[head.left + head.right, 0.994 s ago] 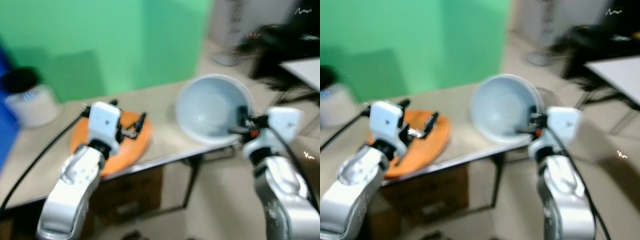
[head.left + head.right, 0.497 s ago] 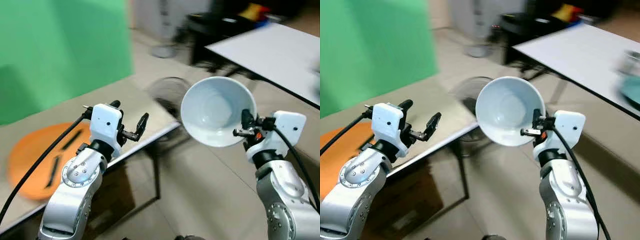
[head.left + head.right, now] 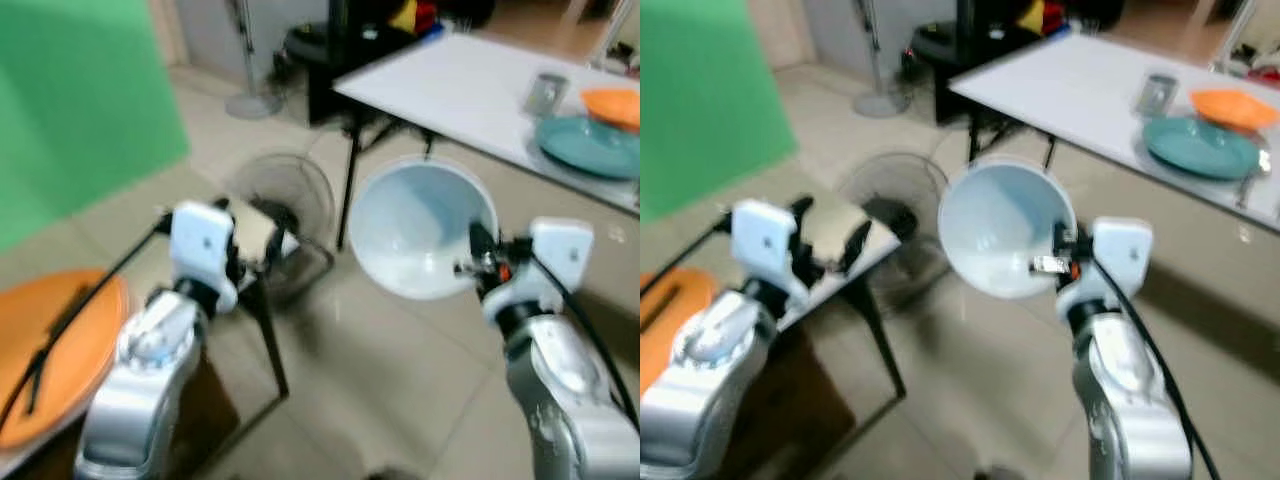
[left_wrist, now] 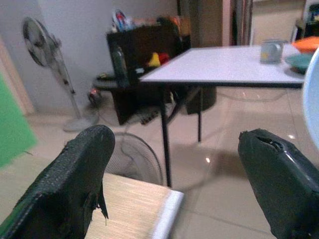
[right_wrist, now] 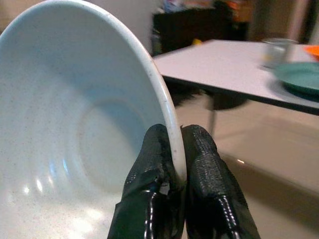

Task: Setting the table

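tiled floor below — right gripper (image 5: 172, 149) pinches the bowl (image 5: 75, 109) rim, left gripper (image 4: 174, 164) spread.

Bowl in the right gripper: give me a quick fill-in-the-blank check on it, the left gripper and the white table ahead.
1. The right gripper pinches the pale blue bowl by its ____.
2. The left gripper holds nothing; its fingers stand ____.
3. On the white table, beside the grey cup, lies a ____ plate with an orange dish just behind it.

Missing words: rim; open; teal
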Controlling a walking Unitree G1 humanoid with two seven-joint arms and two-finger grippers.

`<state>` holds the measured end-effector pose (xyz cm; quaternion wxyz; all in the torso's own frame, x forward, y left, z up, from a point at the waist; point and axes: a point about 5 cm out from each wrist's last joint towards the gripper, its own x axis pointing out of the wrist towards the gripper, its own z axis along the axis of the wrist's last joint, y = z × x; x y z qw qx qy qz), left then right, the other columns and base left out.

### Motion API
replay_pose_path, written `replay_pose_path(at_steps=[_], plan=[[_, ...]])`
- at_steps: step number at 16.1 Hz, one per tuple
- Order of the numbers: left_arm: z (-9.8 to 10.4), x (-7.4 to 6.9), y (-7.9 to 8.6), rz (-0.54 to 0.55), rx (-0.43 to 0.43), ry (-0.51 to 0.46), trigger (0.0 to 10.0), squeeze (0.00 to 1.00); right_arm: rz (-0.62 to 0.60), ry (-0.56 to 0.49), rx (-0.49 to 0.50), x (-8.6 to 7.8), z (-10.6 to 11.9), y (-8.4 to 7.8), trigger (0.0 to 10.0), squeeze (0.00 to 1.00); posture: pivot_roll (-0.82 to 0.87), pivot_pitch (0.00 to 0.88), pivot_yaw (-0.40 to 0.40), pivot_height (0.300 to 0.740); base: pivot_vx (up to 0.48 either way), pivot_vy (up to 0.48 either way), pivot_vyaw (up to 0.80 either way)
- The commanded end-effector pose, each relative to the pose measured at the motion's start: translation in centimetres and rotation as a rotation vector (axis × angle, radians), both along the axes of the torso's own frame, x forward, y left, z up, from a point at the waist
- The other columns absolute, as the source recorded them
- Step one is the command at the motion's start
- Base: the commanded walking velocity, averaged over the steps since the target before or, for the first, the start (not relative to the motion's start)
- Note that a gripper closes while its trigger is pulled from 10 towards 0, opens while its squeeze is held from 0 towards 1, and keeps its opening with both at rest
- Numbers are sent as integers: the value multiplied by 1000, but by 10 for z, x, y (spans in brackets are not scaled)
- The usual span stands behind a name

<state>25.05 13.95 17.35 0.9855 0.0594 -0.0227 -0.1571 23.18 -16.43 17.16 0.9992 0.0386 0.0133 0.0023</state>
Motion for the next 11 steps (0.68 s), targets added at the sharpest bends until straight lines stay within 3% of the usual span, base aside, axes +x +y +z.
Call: replay_pose_path(at_steps=[1, 11], plan=[[3, 1, 2, 9, 13, -9, 10000, 0, -4, -28, 4, -1, 7, -1, 10000, 0, 19, 0, 23, 740, 0, 0, -788], [4, 4, 3, 29, 9, -19, 10000, 0, 12, 21, -7, -1, 1, 2, 10000, 0, 14, 8, 30, 740, 0, 0, -779]])
